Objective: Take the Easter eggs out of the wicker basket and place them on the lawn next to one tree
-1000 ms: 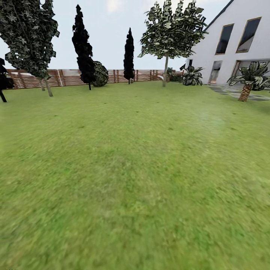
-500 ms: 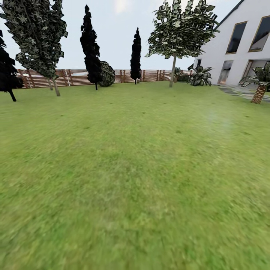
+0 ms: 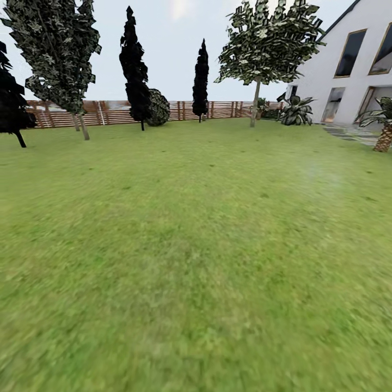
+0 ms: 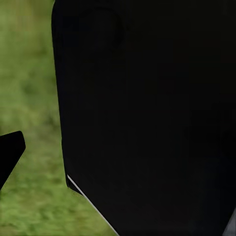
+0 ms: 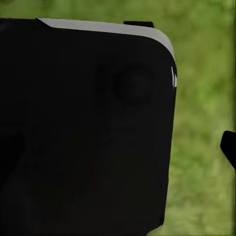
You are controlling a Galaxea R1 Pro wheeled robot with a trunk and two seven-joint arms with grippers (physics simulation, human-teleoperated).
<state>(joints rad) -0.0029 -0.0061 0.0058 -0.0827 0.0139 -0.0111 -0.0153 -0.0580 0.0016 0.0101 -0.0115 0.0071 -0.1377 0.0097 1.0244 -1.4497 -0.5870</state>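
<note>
On the lawn (image 3: 196, 261), which spread green and mottled from the robot's feet to the brown slatted fence (image 3: 109, 112), no wicker basket and no Easter eggs could be picked out, so where they lay could not be told from these views. By the task's wording there should be three eggs and one basket; judged from that alone, such small eggs would likely be light, smooth and apt to roll or slip, best pinched across the middle with a gentle grip, while a woven basket would be stiff but open-sided.

Before the fence, four dark, leafy, narrow trees could be counted, among them a speckled one (image 3: 57, 49) towards its left end, with a round shrub (image 3: 158, 107) beside another. Right of those, a paler tree (image 3: 270, 38) rose on a thin light stem just in front of the fence. Beyond the fence's right end was one white house (image 3: 348, 71), with one short palm (image 3: 384, 136) in front of it near grey paving.

The wrist views showed dark panels of the robot's body against grass, with a dark tip at the edge of each. Whether either set of fingers was released or clenched could not be told.
</note>
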